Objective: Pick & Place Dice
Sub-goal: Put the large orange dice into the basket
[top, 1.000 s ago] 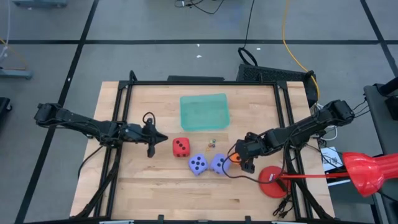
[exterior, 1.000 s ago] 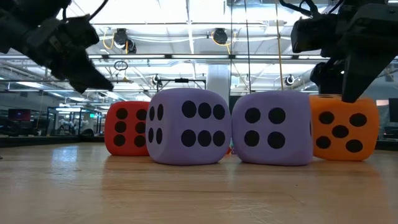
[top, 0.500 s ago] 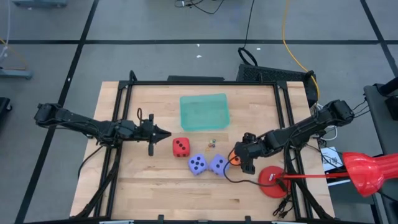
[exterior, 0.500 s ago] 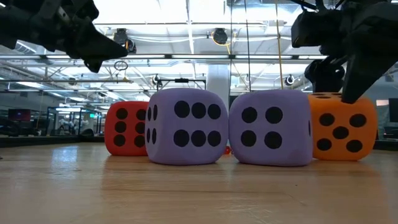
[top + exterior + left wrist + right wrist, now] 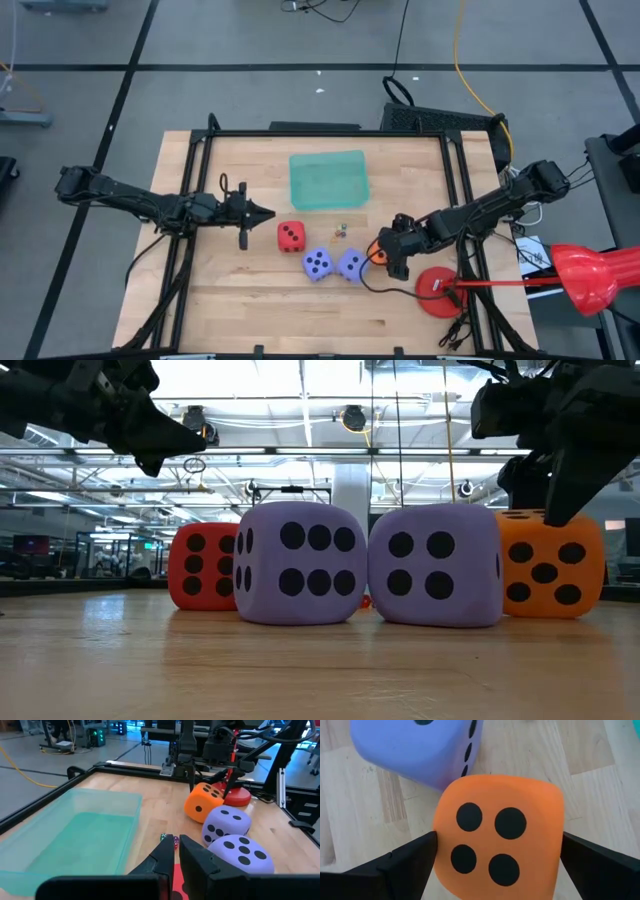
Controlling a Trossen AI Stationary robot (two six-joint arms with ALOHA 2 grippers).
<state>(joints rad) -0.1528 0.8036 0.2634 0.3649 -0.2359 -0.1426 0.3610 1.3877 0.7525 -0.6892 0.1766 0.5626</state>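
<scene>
My right claw [image 5: 495,855] straddles the orange die [image 5: 497,837], fingers wide; next I clench and lift. Left claw [image 5: 262,213] waits clenched.

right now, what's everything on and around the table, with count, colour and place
red die: 1, red, mid table, leftmost of the row
purple dice: 2, purple-blue, side by side near the middle
orange die: 1, orange, right end of the row
bin: 1, translucent green, behind the dice
tiny dice: a few, mixed colours, between bin and dice
left gripper: shut, raised left of the red die
right gripper: open, straddling the orange die
</scene>
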